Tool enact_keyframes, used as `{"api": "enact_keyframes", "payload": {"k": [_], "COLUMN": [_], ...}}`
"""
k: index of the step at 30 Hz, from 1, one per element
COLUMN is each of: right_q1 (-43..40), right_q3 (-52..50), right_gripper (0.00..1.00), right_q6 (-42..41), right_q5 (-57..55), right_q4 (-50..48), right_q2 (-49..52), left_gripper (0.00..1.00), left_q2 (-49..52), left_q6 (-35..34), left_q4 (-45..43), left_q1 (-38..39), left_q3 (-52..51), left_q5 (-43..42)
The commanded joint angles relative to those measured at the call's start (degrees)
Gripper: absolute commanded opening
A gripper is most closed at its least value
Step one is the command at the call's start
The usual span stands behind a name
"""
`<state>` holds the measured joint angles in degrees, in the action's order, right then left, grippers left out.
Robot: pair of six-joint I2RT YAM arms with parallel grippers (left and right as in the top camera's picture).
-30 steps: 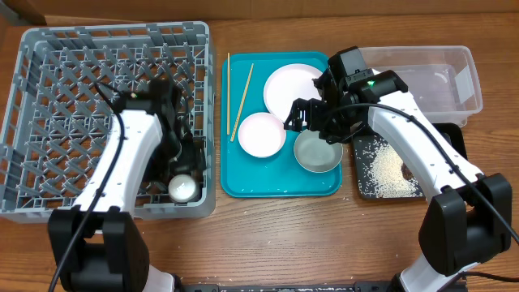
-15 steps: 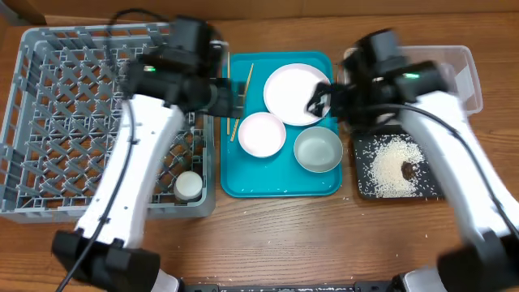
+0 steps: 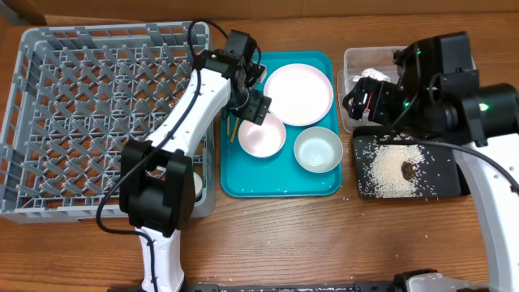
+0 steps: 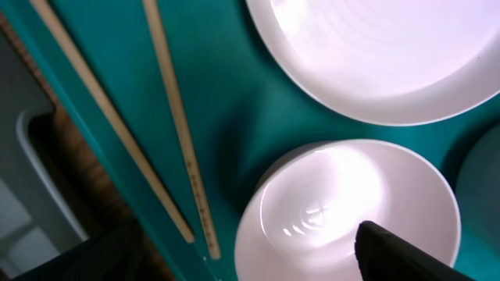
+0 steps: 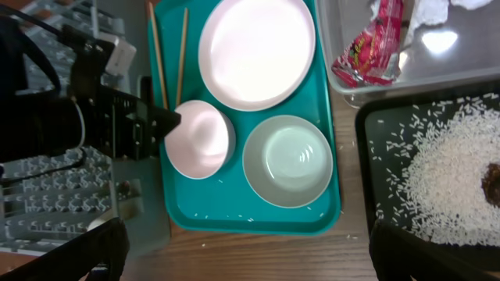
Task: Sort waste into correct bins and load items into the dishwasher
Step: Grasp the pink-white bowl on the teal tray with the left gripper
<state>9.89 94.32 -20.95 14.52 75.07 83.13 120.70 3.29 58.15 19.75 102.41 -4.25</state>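
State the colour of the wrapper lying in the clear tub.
The wrapper is red and white; the right wrist view shows it best.

A brown wood-grain table (image 3: 268, 235) fills the view under even light.

Overhead view: straight down on the whole tabletop (image 3: 284, 235). Left wrist view: close above the teal tray (image 4: 234, 94). Right wrist view: down from higher; all three share the pink bowl (image 3: 261, 136).
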Motion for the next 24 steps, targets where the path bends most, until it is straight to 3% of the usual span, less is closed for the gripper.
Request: {"api": "enact_keyframes", "payload": {"k": [1, 2, 4, 5, 9, 13, 18, 24], "right_q1": [0.11, 0.11, 0.11, 0.11, 0.11, 0.11, 0.11, 0.11], "right_q3": [-0.33, -0.33, -0.33, -0.33, -0.31, -0.33, -0.33, -0.33], "right_gripper": [1.0, 1.0, 1.0, 1.0, 1.0, 1.0, 1.0, 1.0], "right_q6": [0.26, 0.26, 0.26, 0.26, 0.26, 0.26, 0.26, 0.26], "right_q5": [-1.01, -1.01, -1.01, -1.01, -1.03, -1.03, -1.03, -1.03], "right_q4": [0.33, 0.35, 0.17, 0.04, -0.39, -0.37, -0.04, 0.07], "right_q2": [0.15, 0.15, 0.2, 0.22, 0.31, 0.46, 0.59, 0.68], "left_gripper": [0.83, 0.77, 0.49, 0.41, 0.31, 0.04, 0.04, 0.04], "left_q2": [2.62, 3.45, 4.98, 5.68, 7.3, 7.54, 7.06, 1.42], "left_q6": [6.84, 6.82, 6.78, 6.8, 6.75, 6.75, 6.78, 6.82], "left_q4": [-0.85, -0.85, -0.52, -0.33, 0.22, 0.59, 2.82, 13.38], "left_q1": [-0.35, -0.42, -0.44, -0.44, -0.44, -0.44, -0.92, -2.71], "left_q3": [0.39, 0.39, 0.39, 0.39, 0.39, 0.39, 1.01, 8.2], "left_q5": [-0.28, -0.31, -1.77, -3.06, -5.38, -5.66, -4.17, -0.74]}}
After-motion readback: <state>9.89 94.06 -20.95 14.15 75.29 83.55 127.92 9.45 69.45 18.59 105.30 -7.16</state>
